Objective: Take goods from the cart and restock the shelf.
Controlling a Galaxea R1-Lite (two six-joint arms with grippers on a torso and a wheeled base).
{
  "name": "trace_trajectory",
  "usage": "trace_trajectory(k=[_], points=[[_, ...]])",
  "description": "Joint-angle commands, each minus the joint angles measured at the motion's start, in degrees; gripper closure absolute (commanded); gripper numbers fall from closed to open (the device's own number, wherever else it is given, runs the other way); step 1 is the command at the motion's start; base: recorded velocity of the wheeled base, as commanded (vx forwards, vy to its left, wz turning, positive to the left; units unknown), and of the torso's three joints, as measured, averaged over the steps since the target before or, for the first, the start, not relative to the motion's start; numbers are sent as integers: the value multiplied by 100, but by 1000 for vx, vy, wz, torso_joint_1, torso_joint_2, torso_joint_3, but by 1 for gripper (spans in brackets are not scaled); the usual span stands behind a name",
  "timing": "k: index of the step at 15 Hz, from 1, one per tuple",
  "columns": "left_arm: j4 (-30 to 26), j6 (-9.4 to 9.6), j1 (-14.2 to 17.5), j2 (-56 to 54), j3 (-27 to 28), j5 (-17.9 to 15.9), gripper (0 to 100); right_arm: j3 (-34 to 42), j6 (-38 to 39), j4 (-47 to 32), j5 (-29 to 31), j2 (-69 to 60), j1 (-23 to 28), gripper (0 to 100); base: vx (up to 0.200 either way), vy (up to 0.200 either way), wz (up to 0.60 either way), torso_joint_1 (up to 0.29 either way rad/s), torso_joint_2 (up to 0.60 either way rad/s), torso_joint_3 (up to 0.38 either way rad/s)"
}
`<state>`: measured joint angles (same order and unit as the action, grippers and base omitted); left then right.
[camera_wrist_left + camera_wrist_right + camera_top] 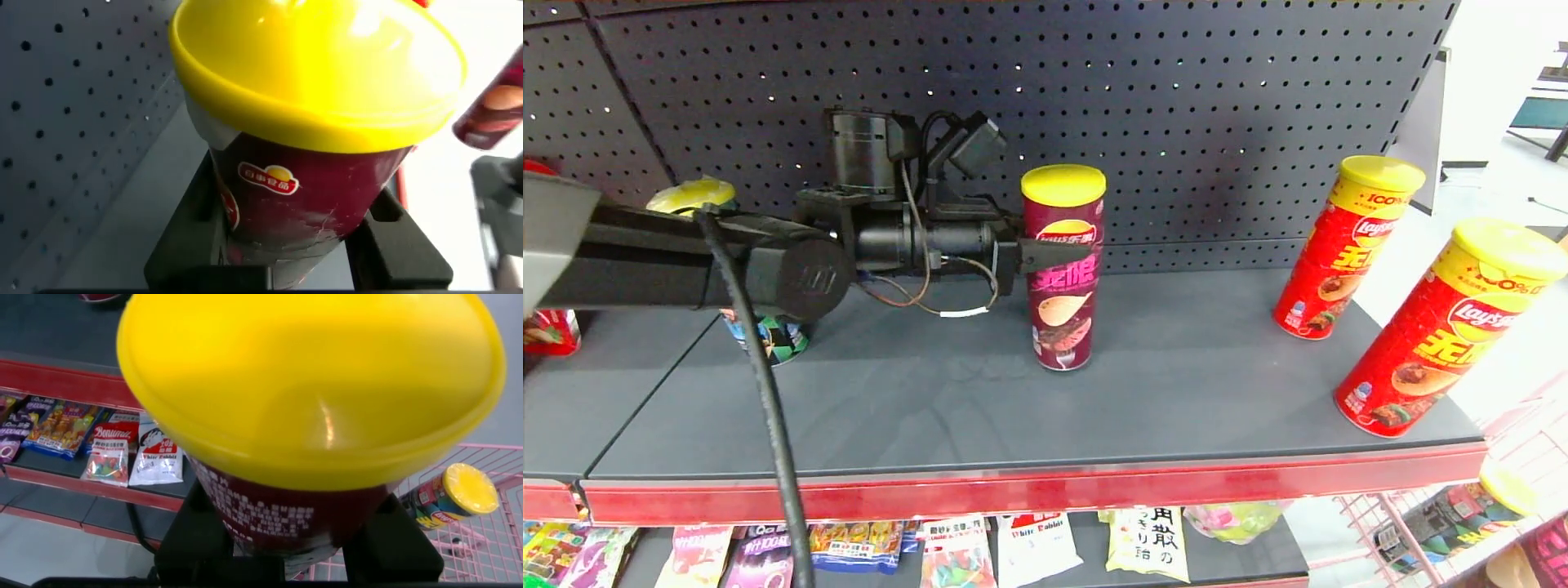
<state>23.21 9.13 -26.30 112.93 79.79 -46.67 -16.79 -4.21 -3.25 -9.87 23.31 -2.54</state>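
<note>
**Step in hand: pulling the just-gripped can towards the shelf's front edge.**

1. The left hand is pinched on the maroon can, one finger on each side of the body below the yellow lid. The left wrist view confirms that both black fingers press on the can wall.
2. The maroon can stands upright at the centre of the head view. Its base appears to rest on the grey shelf, in front of the pegboard back. The placement is judged not yet done, with the can still gripped and on the move.
3. The right hand is closed around a second can, which is dark red with a yellow lid. It is held over the pink cart, where a further can lies.

**Next move, as judged:**

- Keep the left fingers closed and draw the tall, narrow can to the front of the shelf.
- After the release, draw the arm back towards the left of the head view, along its own line. Keep clear of the yellow-lidded can behind the forearm.
- Bring up the second can. Open shelf lies between the maroon can and the two red cans at the right of the frame.
</note>
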Motion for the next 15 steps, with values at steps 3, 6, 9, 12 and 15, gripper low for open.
trace_trajectory(k=[3, 6, 9, 12, 15], points=[[61, 36, -227, -1142, -1405, 61, 100, -44, -1, 0, -15, 16, -10, 100, 0, 0, 0, 0, 0, 0], [61, 36, -253, -1467, -1958, 140, 100, -70, -1, 0, -15, 25, -10, 100, 0, 0, 0, 0, 0, 0], [368, 36, -253, -1581, -2319, 193, 100, -70, -1, 0, -15, 25, -19, 100, 0, 0, 0, 0, 0, 0], [606, 10, -253, -1573, -2512, 202, 100, -79, -1, 0, -15, 25, -19, 100, 0, 0, 0, 0, 0, 0], [658, 19, -253, -1546, -2565, 219, 100, -79, -1, 0, -15, 16, -19, 100, 0, 0, 0, 0, 0, 0]])
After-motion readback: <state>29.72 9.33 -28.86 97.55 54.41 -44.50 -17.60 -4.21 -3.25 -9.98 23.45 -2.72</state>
